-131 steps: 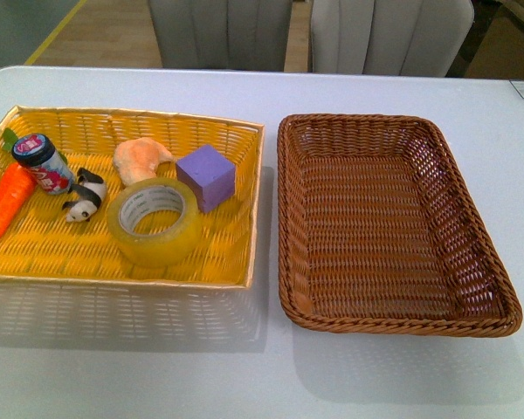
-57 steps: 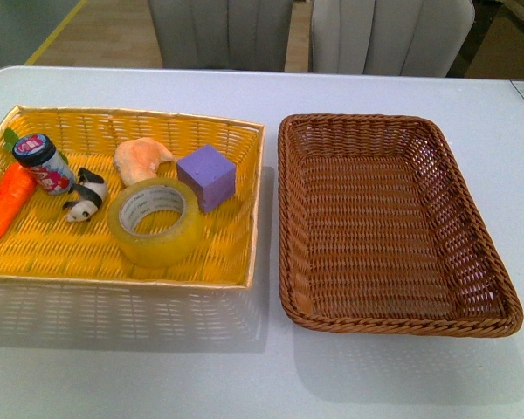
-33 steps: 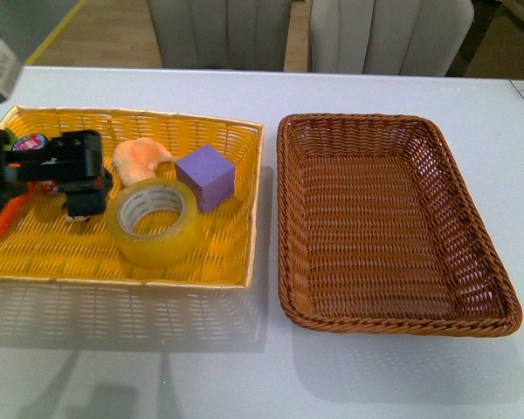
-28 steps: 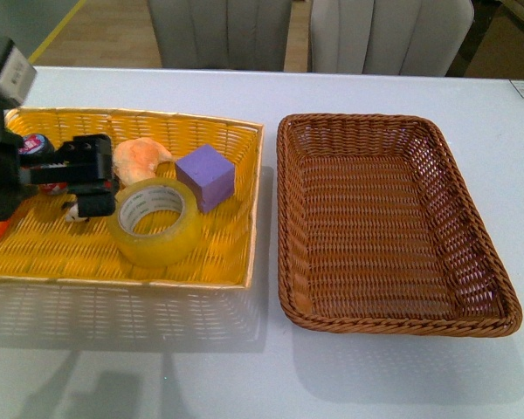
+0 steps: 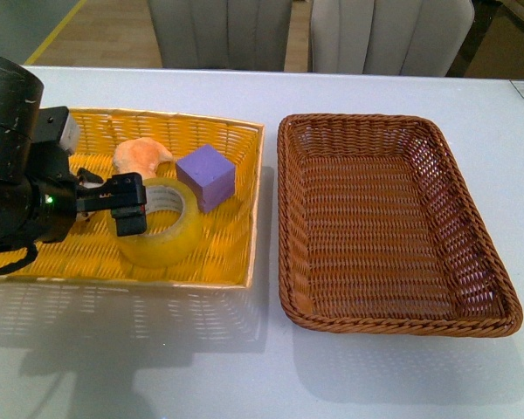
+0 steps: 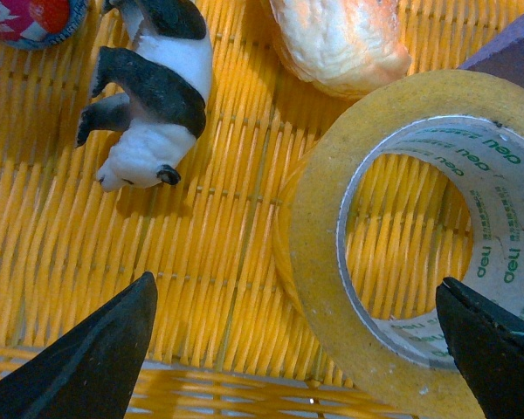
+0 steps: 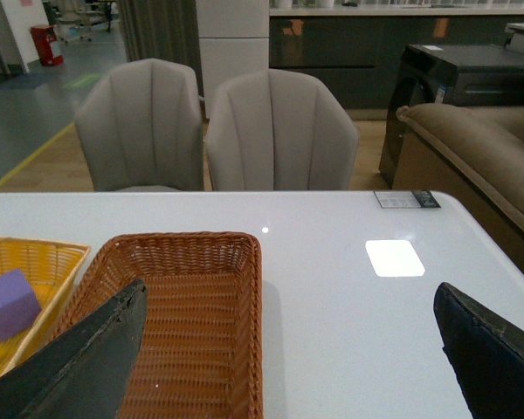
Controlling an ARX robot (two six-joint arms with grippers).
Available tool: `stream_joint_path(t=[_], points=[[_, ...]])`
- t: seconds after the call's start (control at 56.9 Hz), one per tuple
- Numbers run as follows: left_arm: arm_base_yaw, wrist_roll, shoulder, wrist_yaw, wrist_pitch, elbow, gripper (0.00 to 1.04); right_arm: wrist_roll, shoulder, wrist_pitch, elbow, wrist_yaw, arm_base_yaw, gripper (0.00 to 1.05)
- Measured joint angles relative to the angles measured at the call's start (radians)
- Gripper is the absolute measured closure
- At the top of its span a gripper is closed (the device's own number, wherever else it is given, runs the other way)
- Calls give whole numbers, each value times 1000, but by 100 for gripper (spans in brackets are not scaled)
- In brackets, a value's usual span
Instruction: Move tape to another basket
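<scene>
The tape (image 5: 166, 234), a yellowish roll with a white core, lies flat in the yellow basket (image 5: 247, 205). My left gripper (image 5: 129, 206) hangs open over the roll's left side. In the left wrist view the left gripper (image 6: 295, 279) straddles the near wall of the tape (image 6: 319, 227): one fingertip is outside the roll over the yellow weave, the other over its core. The dark brown wicker basket (image 5: 393, 129) stands empty to the right. My right gripper (image 7: 288, 286) is open, above the table beside the brown basket (image 7: 183, 237), and does not show in the front view.
A purple cube (image 5: 206, 175) and a peach-coloured toy (image 5: 140, 155) sit just behind the tape. A toy panda (image 6: 153, 83) and a printed can (image 6: 26, 17) lie next to it. Two grey chairs (image 5: 218, 30) stand beyond the table's far edge.
My left arm has come in from the left over the yellow basket and moved right until its open gripper is above the tape. The tape and other objects have not moved.
</scene>
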Motion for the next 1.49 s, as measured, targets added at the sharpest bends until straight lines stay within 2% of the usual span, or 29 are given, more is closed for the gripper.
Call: stream_joint_path(t=[0.334, 0.562, 0.843, 1.089, 1.265, 1.493], points=[[-5, 15, 98, -16, -25, 76, 11, 0, 0, 0, 0, 0, 0, 9], [-28, 20, 117, -19, -32, 111, 48, 0, 0, 0, 0, 0, 0, 9], [-36, 35, 113, -74, -14, 106, 87, 0, 0, 0, 0, 0, 0, 9], [-37, 100, 6, -132, 36, 19, 89, 0, 0, 0, 0, 0, 0, 9], [-52, 134, -123, -129, 34, 0, 89, 0, 0, 0, 0, 0, 0, 9], [-154, 140, -212, -121, -21, 66, 89, 0, 0, 0, 0, 0, 0, 9]])
